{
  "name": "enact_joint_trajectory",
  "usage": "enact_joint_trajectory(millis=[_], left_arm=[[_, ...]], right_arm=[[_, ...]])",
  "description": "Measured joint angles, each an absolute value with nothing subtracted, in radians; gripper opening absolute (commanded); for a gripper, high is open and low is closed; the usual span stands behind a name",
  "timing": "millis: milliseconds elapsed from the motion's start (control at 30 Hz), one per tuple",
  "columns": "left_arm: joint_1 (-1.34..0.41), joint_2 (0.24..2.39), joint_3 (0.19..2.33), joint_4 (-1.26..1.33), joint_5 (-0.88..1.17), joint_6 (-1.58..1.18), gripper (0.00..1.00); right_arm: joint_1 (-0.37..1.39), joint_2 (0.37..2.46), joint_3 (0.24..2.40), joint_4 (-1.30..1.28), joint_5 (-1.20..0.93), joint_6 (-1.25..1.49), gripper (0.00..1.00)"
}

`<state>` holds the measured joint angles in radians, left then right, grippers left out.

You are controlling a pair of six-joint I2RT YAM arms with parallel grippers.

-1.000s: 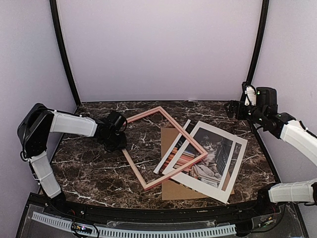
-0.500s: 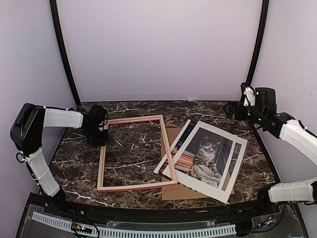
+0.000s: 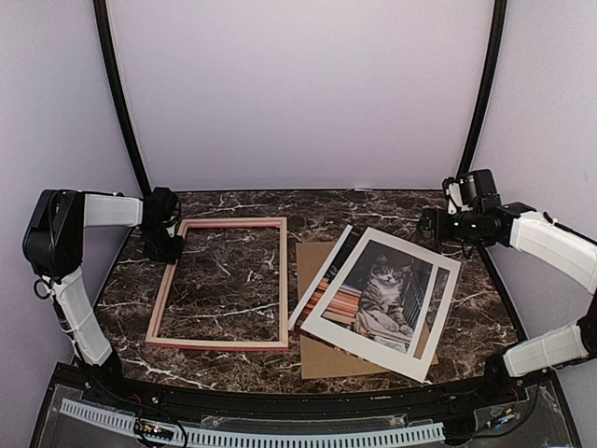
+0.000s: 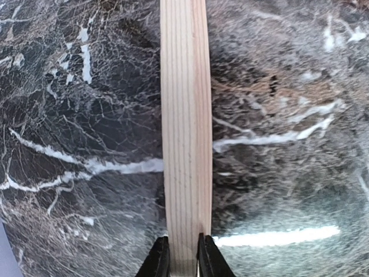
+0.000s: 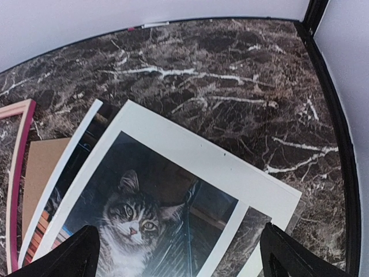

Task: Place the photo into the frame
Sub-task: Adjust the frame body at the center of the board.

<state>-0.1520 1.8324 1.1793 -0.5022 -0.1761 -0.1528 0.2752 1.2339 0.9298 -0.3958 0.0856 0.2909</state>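
Swung left, frame (image 3: 283, 280) now lies clear of photo (image 3: 378, 294), which rests under mat (image 3: 362, 340). Left gripper (image 4: 184, 257) pinches its rail; right gripper (image 3: 434, 225) is spread wide. Release gently, keeping frame flat.

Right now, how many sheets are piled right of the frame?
3: white mat on top, photo showing through its window, brown board underneath. More could be hidden beneath.

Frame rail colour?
The frame is salmon-pink wood; it shows best in the top external view.

2 white-shelled arms (image 3: 110, 211) with black joints (image 3: 481, 187).
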Motion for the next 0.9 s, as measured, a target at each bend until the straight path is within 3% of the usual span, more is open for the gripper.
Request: enact_joint_trajectory(millis=[167, 333, 433, 533, 600, 767, 900], left_arm=[[-0.133, 1.872, 1.219, -0.514, -0.168, -0.084, 0.21], [-0.131, 1.899, 1.250, -0.507, -0.167, -0.039, 0.46], [-0.131, 1.898, 1.251, -0.504, -0.162, -0.038, 0.55], [-0.131, 1.884, 1.251, -0.494, -0.146, -0.049, 0.87], [-0.133, 1.843, 1.250, -0.487, -0.121, -0.073, 0.95], [-0.188, 1.669, 1.250, -0.426, -0.047, -0.118, 0.97], [-0.347, 1.588, 1.257, -0.364, 0.014, -0.150, 0.96]], right_arm=[[0.275, 1.277, 0.929, -0.450, 0.079, 0.299, 0.99], [0.275, 1.291, 0.927, -0.476, 0.083, 0.329, 0.99], [0.268, 1.316, 0.914, -0.489, 0.084, 0.356, 0.99], [0.239, 1.325, 0.862, -0.499, 0.052, 0.390, 0.99], [0.197, 1.324, 0.813, -0.503, 0.018, 0.414, 0.98], [0.097, 1.317, 0.715, -0.506, -0.032, 0.461, 0.98], [0.046, 1.311, 0.662, -0.495, -0.062, 0.495, 0.97]])
